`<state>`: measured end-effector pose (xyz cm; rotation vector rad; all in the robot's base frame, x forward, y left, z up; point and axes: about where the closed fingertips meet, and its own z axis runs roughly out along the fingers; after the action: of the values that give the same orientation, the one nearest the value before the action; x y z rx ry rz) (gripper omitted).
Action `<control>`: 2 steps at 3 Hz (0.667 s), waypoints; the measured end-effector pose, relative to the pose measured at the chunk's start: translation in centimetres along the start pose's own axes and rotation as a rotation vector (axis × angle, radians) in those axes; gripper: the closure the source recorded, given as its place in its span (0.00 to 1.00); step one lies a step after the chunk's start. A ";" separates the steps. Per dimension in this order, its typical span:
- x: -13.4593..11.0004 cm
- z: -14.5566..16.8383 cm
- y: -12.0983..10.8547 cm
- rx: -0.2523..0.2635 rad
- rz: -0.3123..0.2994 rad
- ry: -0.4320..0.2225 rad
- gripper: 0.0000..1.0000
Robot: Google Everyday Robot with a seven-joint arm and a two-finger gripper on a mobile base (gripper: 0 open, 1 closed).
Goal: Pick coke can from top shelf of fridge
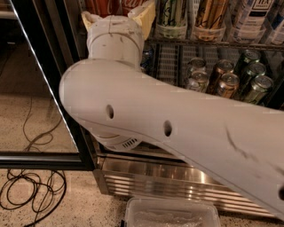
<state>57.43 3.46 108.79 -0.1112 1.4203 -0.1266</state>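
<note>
Here, fridge: door stands open at left.
gripper: up at the top shelf, cream fingers spread, 1 either side of the coke can.
step in hand: judged, reach in until the can sits deep between the fingers, square the wrist, then squeeze; whether they touch it cannot be told.
writing: white script on the red can, cropped; blurred letters on the blue-white can far right; other labels unreadable.

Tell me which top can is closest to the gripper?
The red coke can, at the gripper; the green can, gold can and blue-white can stand farther right.
</note>
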 end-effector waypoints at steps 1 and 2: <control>0.5 0.4 -0.5 0.017 -0.012 0.001 0.19; 0.8 0.8 -0.9 0.041 -0.004 -0.002 0.25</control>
<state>58.27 2.50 108.25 -0.0803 1.4147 -0.1585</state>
